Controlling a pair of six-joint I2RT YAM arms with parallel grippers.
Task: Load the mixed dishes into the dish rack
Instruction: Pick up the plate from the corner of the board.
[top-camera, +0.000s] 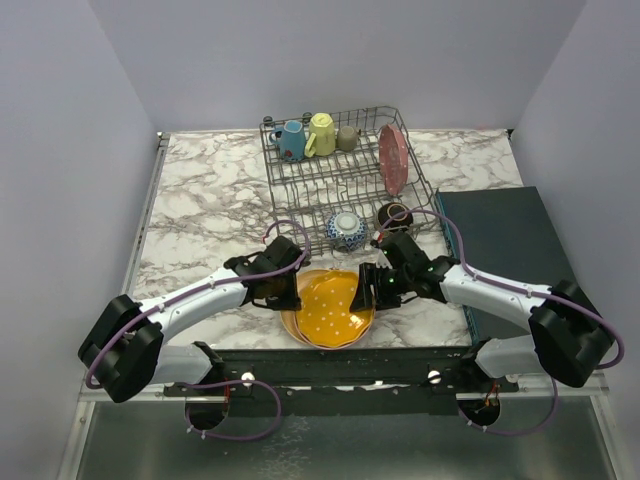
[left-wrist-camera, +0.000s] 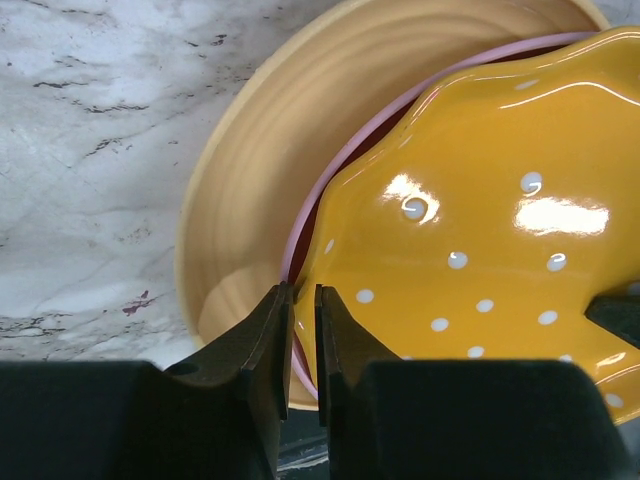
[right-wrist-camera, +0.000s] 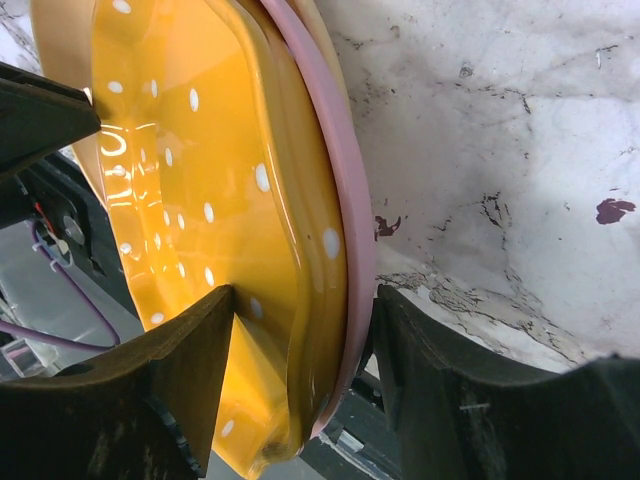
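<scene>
Right wrist: right fingers (right-wrist-camera: 170, 390) open across the edge of the plate stack, one over the glossy top of the scalloped plate (right-wrist-camera: 180, 180), the other tucked under the pink plate (right-wrist-camera: 342, 170) right beneath it. Two rims loosely between them, by the look of it.
Left wrist: left fingers (left-wrist-camera: 250, 365) just a sliver apart at the opposite edge of the stack, pink rim showing through the gap. Can't tell if gripping or loose.
Stack: on the desk (top-camera: 200, 200) just ahead of the arm bases, between both arms. Scalloped plate on top, pink plate next, pale beige plate (left-wrist-camera: 250, 150) at the bottom. Flat on the desk or tipped up a bit, can't tell.
Handling: glazed ceramic, so stiff, slick, chippy and probably heavyish for a rim pinch. Wavy edge too, so an uneven bite likely. Best taken at the rim, top plate only, deep enough not to slip, with the stack steadied from the other side.
Rack, near end: blue-white bowl (top-camera: 347, 229) and dark brown bowl (top-camera: 394, 215) sitting in the dish rack (top-camera: 300, 182), side by side.
Rack, right side: upright pink plate (top-camera: 393, 158) standing on edge between the tines.
Rack, far end: blue mug (top-camera: 292, 140), yellow mug (top-camera: 321, 133) and grey-beige mug (top-camera: 347, 138) in a row.
Far right: dark flat box (top-camera: 500, 250) lying beside the rack.
</scene>
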